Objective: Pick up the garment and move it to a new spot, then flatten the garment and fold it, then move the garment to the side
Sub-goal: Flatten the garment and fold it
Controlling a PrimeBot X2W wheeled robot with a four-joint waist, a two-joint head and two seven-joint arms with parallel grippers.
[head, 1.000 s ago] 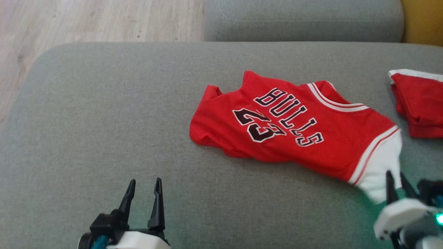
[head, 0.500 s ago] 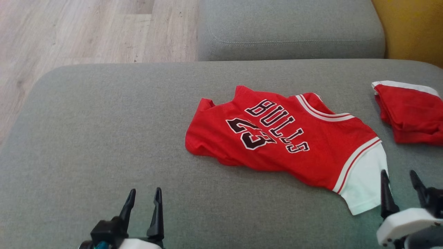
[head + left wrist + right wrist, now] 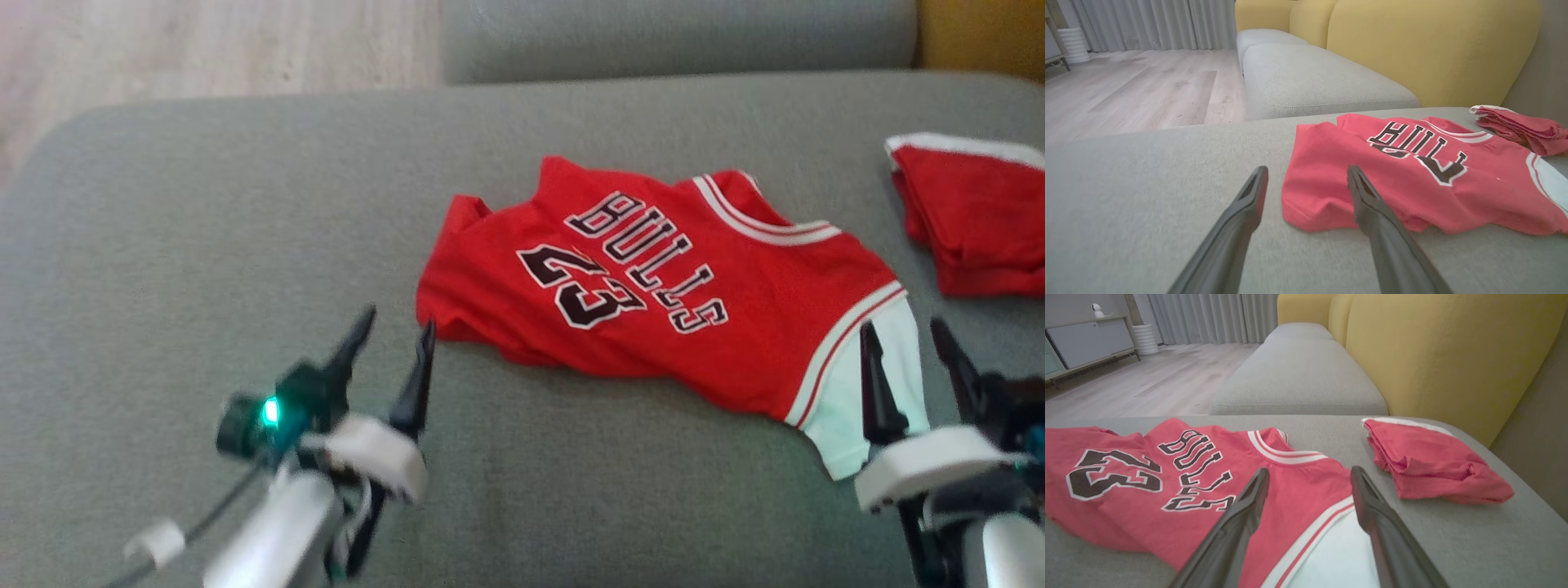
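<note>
A wide grey cushion point(image 3: 204, 245) carries the jersey point(image 3: 653, 278), which lies spread on it, printed side up, with no part lifted. Beyond the jersey sits a second grey cushion point(image 3: 678, 33). Pale wood floor point(image 3: 204, 41) shows off to the jersey's far left and a yellow backrest point(image 3: 980, 33) to its far right.

The jersey is red, with "BULLS" and "23" in black letters edged white, running aslant. Striped white trim rims an opening on its far side. Another striped band crosses its right end, where a white panel point(image 3: 833, 425) begins. Its near edge is rumpled.

A folded red bundle point(image 3: 980, 220) with a white edge lies just right of the jersey, apart from it, on the same cushion.

The left hand point(image 3: 400, 318) is at the jersey's near left corner, fingers spread and gripping nothing. One fingertip is just beside that corner, and in the left wrist view the corner shows between the two fingers. The right hand point(image 3: 900, 325) is at the jersey's right end, fingers likewise spread and empty. One finger crosses the panel and the other stands past its edge. Whether either hand's tips touch the cloth, I cannot tell.
</note>
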